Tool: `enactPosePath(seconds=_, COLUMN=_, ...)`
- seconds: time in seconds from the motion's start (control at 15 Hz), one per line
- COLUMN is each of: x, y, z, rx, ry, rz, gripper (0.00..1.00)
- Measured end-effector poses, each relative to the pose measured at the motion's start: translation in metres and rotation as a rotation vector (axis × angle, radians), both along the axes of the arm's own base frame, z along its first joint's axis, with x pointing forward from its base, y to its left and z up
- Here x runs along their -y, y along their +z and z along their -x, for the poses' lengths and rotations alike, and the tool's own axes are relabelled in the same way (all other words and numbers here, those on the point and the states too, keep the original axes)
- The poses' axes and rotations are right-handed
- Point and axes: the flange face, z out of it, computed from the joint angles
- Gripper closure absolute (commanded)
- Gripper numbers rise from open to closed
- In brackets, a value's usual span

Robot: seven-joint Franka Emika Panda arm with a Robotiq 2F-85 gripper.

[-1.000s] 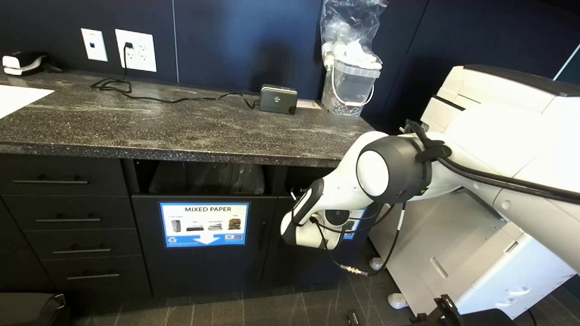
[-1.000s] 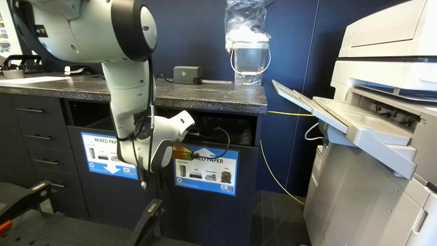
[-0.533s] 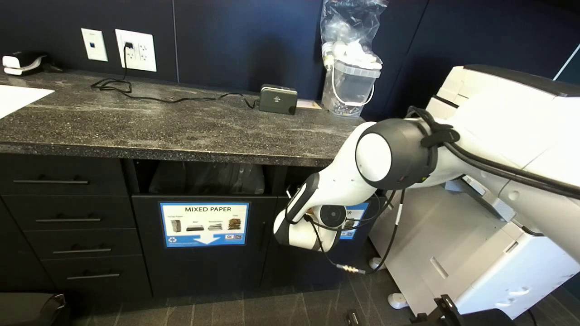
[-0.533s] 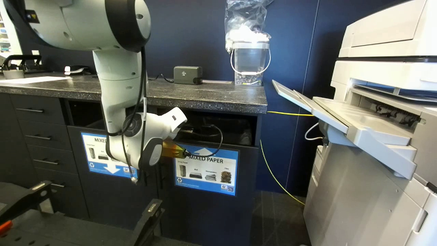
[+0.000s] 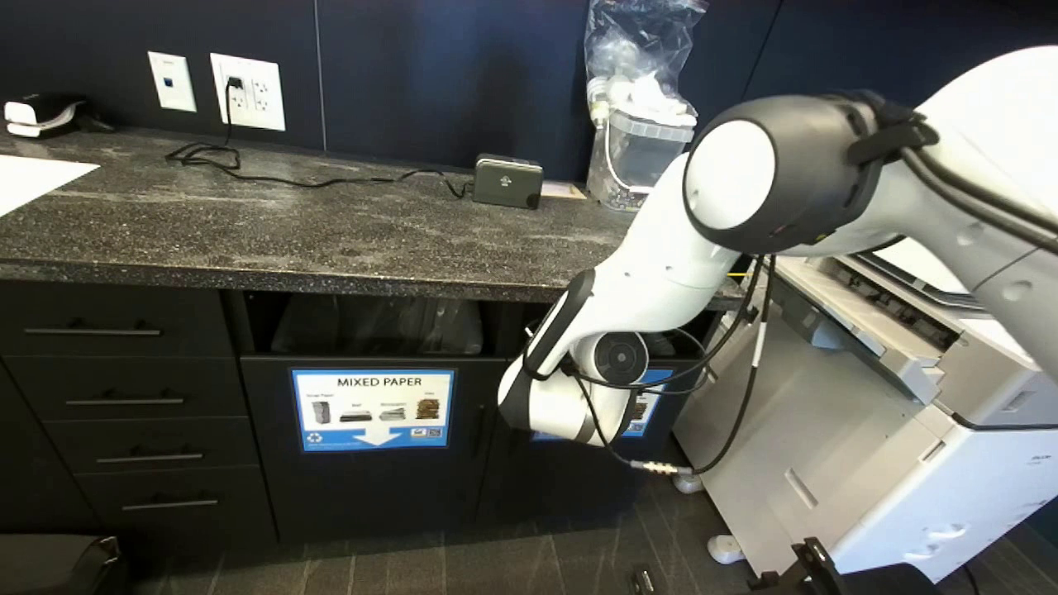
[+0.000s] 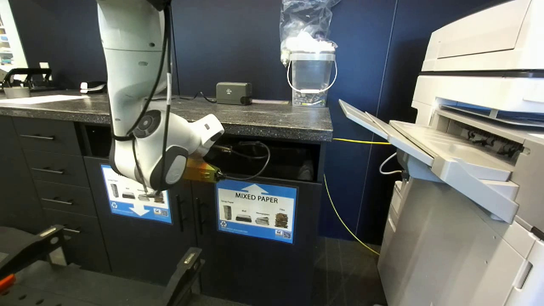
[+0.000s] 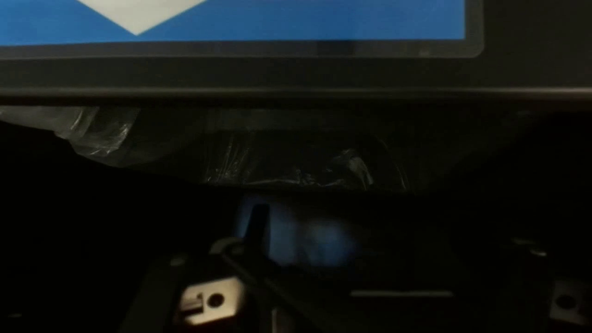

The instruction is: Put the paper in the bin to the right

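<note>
The bin at the right is a dark cabinet compartment (image 6: 259, 272) with a blue-bordered picture label. In an exterior view this label also reads MIXED PAPER, with an up arrow. The arm partly covers the bin (image 5: 562, 496) in an exterior view. My wrist is at the bin's opening; the fingers are hidden in one exterior view, but part of the gripper shows in the other. In the upside-down wrist view my gripper (image 7: 386, 224) is open, one finger at left and the other barely visible in shadow. Clear plastic liner (image 7: 300, 166) hangs behind the panel edge. I see no paper between the fingers.
The left compartment (image 5: 372, 487) has its own MIXED PAPER label. The speckled countertop (image 5: 331, 240) overhangs both openings. On it are a white sheet (image 5: 41, 182), a grey box (image 5: 508, 182) and a clear bucket (image 6: 312, 80). A printer (image 6: 446, 238) stands at the right.
My arm has risen. In an exterior view the wrist has moved up and left, uncovering the right bin's label. No paper shows in the earlier exterior views either, apart from the sheet on the counter.
</note>
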Motion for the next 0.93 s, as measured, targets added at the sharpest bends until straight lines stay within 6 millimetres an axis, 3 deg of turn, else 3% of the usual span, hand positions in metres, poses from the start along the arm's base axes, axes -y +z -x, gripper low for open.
enactPosePath(seconds=0.6, x=-0.009, y=0.082, z=0.055, rx=-0.392, ry=-0.01, rz=-0.115, gripper=0.0)
enactPosePath(seconds=0.93, x=0.007, y=0.12, z=0.109, rx=-0.696, ry=0.008, rz=-0.17, gripper=0.0)
